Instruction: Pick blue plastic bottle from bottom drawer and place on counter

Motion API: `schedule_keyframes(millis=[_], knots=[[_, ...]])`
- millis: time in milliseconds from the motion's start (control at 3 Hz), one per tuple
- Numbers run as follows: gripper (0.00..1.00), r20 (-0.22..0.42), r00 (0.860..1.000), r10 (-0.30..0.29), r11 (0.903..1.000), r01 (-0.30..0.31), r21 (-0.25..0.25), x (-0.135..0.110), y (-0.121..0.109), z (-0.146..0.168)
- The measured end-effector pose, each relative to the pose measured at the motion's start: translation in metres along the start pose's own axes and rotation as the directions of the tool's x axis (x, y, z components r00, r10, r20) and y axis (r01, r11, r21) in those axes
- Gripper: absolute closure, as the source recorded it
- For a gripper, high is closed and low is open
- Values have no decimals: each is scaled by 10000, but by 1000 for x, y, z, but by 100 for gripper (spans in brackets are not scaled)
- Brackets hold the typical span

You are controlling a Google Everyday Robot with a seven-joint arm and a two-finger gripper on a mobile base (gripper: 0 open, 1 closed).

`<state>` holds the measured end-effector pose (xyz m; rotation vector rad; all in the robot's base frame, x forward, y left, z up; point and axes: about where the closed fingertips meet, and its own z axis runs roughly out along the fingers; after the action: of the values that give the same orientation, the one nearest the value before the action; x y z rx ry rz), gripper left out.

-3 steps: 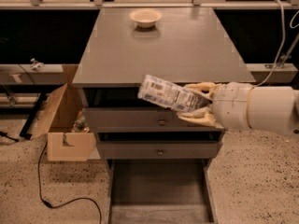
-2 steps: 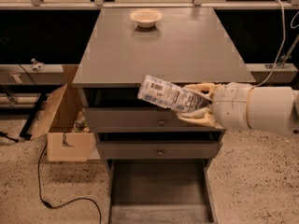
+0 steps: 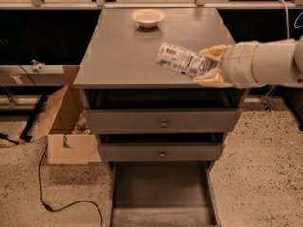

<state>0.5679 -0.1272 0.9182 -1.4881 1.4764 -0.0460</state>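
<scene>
My gripper reaches in from the right and is shut on the blue plastic bottle, a clear bottle with a white-bluish printed label. The bottle lies tilted, its far end pointing up-left, held above the front right part of the grey counter. The bottom drawer is pulled open below, its plain grey inside showing nothing in it.
A cream bowl stands at the back of the counter. Two shallower drawers with round knobs are slightly open. An open cardboard box and a black cable lie on the speckled floor to the left.
My gripper has lifted the bottle from in front of the top drawers to above the counter's front right part.
</scene>
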Motion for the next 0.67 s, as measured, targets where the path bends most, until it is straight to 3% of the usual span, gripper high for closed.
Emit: schedule_keyframes(millis=[333, 667], knots=[[100, -902, 9957, 225, 9989, -187, 434, 26, -59, 12], [100, -1559, 9838, 880, 9957, -821, 440, 58, -103, 39]])
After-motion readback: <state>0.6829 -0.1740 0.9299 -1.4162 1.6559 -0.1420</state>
